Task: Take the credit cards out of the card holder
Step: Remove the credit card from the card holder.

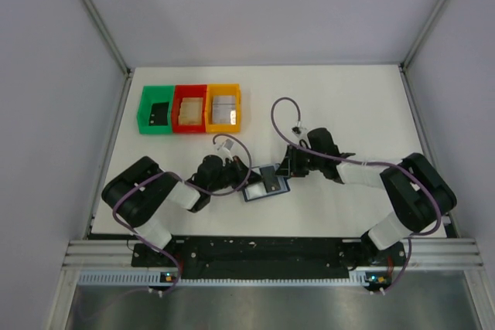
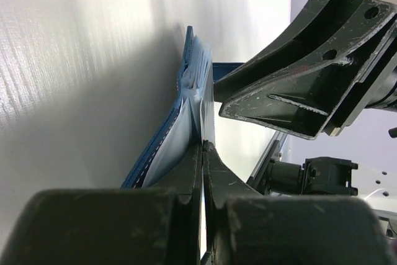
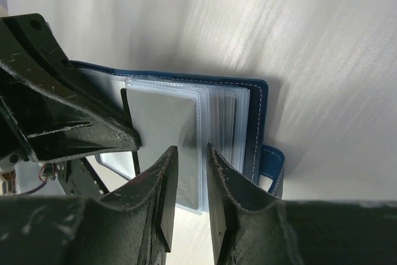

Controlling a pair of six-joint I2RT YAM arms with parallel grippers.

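White tabletop [image 1: 348, 98], with two black arms reaching in from the near edge and meeting over its middle.

Far left corner: a row of three small plastic bins, green bin [image 1: 143, 110], red bin [image 1: 190, 90], orange bin [image 1: 224, 89], touching side to side. The contents are too small to make out.

Dark blue folding card holder [image 1: 257, 191] lies open on the tabletop. It is about midway along the near edge, a little in from it, between the two tools. Clear plastic sleeves [image 3: 220, 116] fan out on its inner side.

Left tool [image 1: 246, 178]: fingers [image 2: 186, 178] are pressed together, with the tip at the holder's pale inner sheet. Cannot tell whether a sheet is pinched.

Right tool [image 1: 288, 169]: fingers [image 3: 232, 184] stand a narrow gap apart, straddling the edge of the top sleeve. They are not seen clamped on it.

Black flat card [image 3: 162, 131] sits inside that top sleeve, within the holder.
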